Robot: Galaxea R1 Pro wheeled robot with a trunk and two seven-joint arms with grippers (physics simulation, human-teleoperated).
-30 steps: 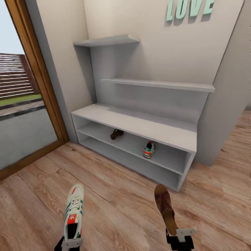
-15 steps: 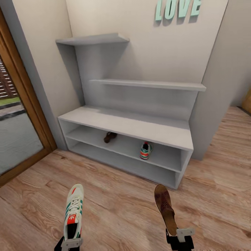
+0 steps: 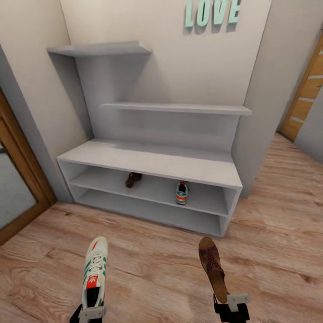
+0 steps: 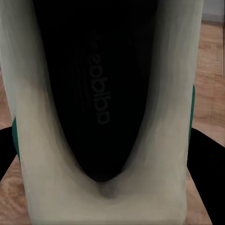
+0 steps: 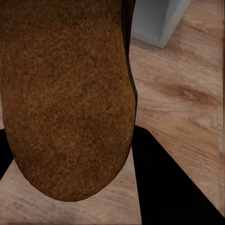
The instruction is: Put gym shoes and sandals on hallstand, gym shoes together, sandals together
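Note:
My left gripper [image 3: 91,312] is shut on the heel of a white gym shoe [image 3: 94,272] with green stripes, held toe-forward above the corridor floor [image 3: 152,264]. Its dark insole [image 4: 101,89] faces the left wrist camera. My right gripper [image 3: 232,301] is shut on the heel of a brown sandal [image 3: 212,267], whose footbed [image 5: 65,93] is close to the right wrist camera. The light-grey hallstand [image 3: 148,159] stands ahead against the wall. On its upper open shelf sit the other sandal [image 3: 133,179] and the other gym shoe [image 3: 181,192], well apart.
A wood-framed glass door [image 3: 20,179] is at the left. A grey wall pillar [image 3: 258,107] flanks the rack's right end, with another wooden door [image 3: 307,89] beyond. Teal "LOVE" letters [image 3: 211,12] hang on the wall.
The whole head view has shifted: the rack and wall now sit further left in the picture and the door at the right has come into view. Both held shoes keep their places.

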